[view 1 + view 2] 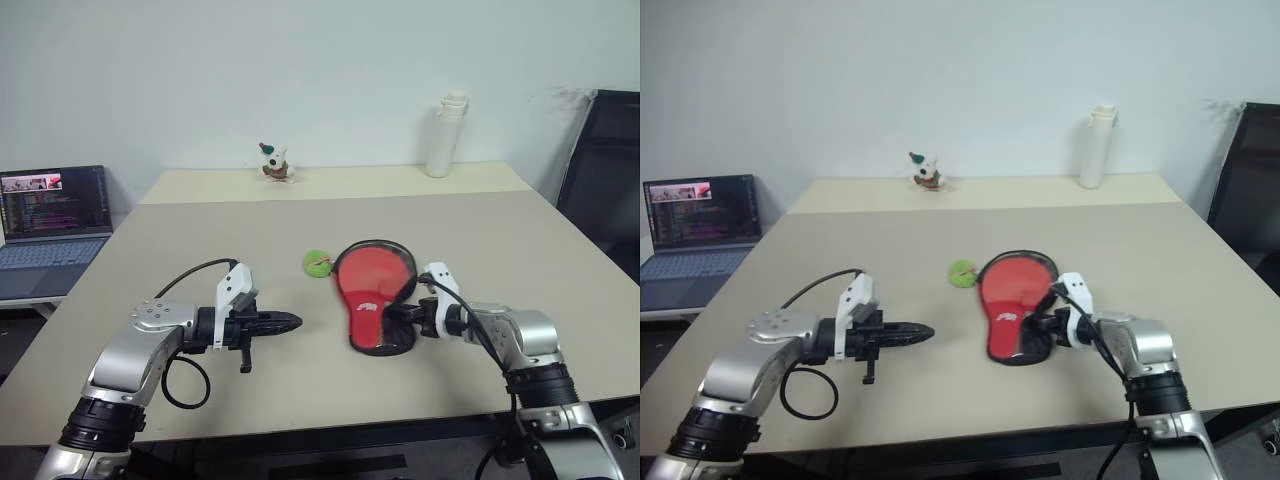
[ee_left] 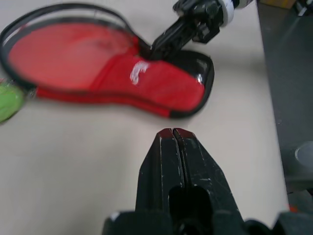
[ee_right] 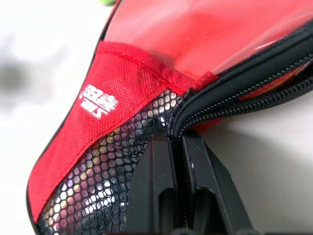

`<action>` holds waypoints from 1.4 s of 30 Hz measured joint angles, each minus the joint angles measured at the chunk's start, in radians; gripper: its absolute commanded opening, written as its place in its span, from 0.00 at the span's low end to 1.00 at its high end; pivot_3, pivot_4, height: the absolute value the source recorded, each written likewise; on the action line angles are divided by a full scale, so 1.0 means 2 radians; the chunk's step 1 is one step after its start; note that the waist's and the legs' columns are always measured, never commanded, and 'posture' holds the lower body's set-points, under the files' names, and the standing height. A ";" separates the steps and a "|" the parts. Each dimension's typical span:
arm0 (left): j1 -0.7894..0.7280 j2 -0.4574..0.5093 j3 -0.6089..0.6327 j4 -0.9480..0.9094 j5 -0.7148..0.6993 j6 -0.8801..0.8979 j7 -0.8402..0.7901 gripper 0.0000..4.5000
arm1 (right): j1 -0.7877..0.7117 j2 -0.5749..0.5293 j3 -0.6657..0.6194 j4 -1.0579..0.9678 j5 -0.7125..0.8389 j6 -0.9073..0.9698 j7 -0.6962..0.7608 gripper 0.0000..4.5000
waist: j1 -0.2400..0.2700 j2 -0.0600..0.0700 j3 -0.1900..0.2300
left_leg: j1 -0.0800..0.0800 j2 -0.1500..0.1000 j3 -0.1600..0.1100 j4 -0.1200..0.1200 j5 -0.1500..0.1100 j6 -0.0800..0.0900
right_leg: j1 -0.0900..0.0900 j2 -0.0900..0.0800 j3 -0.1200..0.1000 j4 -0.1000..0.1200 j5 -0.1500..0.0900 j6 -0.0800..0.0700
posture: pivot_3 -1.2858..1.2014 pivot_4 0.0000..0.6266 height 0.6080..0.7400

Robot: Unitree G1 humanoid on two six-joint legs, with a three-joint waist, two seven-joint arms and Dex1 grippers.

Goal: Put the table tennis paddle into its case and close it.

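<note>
Centrally on the counter point(image 1: 200, 230) lies the case point(image 1: 372, 297), its long axis running from the round head, farther from the robot, to the narrow handle end, nearer the robot's edge. The right pincer point(image 3: 177, 139) meets it from the right side at the neck, fingers pressed together on the black zipper edge where the mesh pocket begins; whether it pinches the zipper pull itself cannot be told. The left pincer point(image 1: 285, 322) hovers well apart to the left, fully closed and holding nothing, pointing toward the case. The right arm is therefore the nearer one, and any zipping stroke would probably follow the rim around the head. The case is soft red fabric with a white logo and black piping, its head gaping open. The red face of the table tennis paddle point(image 1: 372, 270) shows inside. A green charm point(image 1: 318, 262) rests just beside the head.
</note>
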 measured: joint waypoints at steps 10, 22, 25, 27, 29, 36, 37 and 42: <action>0.030 0.009 0.000 -0.027 -0.015 0.010 -0.002 0.00 | 0.109 0.059 -0.038 -0.184 0.037 0.106 -0.089 0.00 | 0.005 0.000 0.000 | 0.000 0.000 0.000 0.000 0.000 0.000 | 0.000 0.000 -0.001 0.000 -0.001 -0.001 | 0.52 0.24 1.00; 0.028 0.010 -0.011 -0.012 -0.014 -0.001 -0.012 0.00 | 0.155 0.080 -0.090 -0.263 0.065 0.173 -0.127 0.00 | 0.012 0.000 0.000 | 0.000 0.000 -0.001 0.000 0.000 0.000 | 0.000 0.000 -0.001 0.000 -0.002 -0.002 | 0.52 0.24 1.00; 0.028 0.010 -0.013 -0.006 -0.012 -0.008 -0.013 0.00 | 0.160 0.092 -0.095 -0.266 0.067 0.177 -0.135 0.00 | 0.012 0.000 0.000 | 0.000 0.000 -0.001 0.000 0.000 0.000 | 0.000 0.000 -0.001 -0.001 -0.002 -0.002 | 0.52 0.24 1.00; 0.028 0.010 -0.015 -0.005 -0.012 -0.013 -0.014 0.00 | 0.163 0.100 -0.098 -0.270 0.067 0.179 -0.140 0.00 | 0.012 0.000 0.000 | 0.000 0.000 -0.001 0.000 0.000 0.000 | 0.000 0.000 -0.001 -0.001 -0.002 -0.002 | 0.52 0.24 1.00; 0.028 0.010 -0.016 -0.004 -0.012 -0.015 -0.014 0.00 | 0.165 0.109 -0.099 -0.274 0.068 0.182 -0.146 0.00 | 0.012 0.000 0.000 | 0.000 0.000 -0.001 0.000 0.000 0.000 | 0.000 0.000 -0.001 -0.001 -0.002 -0.002 | 0.52 0.24 1.00; 0.028 0.016 -0.017 0.005 -0.011 -0.023 -0.013 0.00 | 0.169 0.125 -0.099 -0.278 0.069 0.187 -0.153 0.00 | 0.012 0.000 0.000 | 0.000 0.001 -0.001 0.000 0.000 0.000 | 0.000 0.001 -0.001 -0.001 -0.002 -0.002 | 0.52 0.24 1.00; 0.028 0.017 -0.017 0.005 -0.011 -0.024 -0.013 0.00 | 0.170 0.128 -0.099 -0.278 0.069 0.186 -0.157 0.00 | 0.012 0.000 0.000 | 0.000 0.001 -0.001 -0.001 0.000 0.000 | 0.000 0.001 -0.001 -0.001 -0.002 -0.002 | 0.52 0.24 1.00; 0.030 0.017 -0.017 0.005 -0.011 -0.024 -0.011 0.00 | 0.175 0.125 -0.100 -0.278 0.067 0.182 -0.165 0.25 | 0.012 0.000 0.000 | 0.000 0.001 -0.001 -0.001 0.000 0.000 | 0.000 0.001 -0.001 0.000 -0.003 -0.003 | 0.52 0.24 1.00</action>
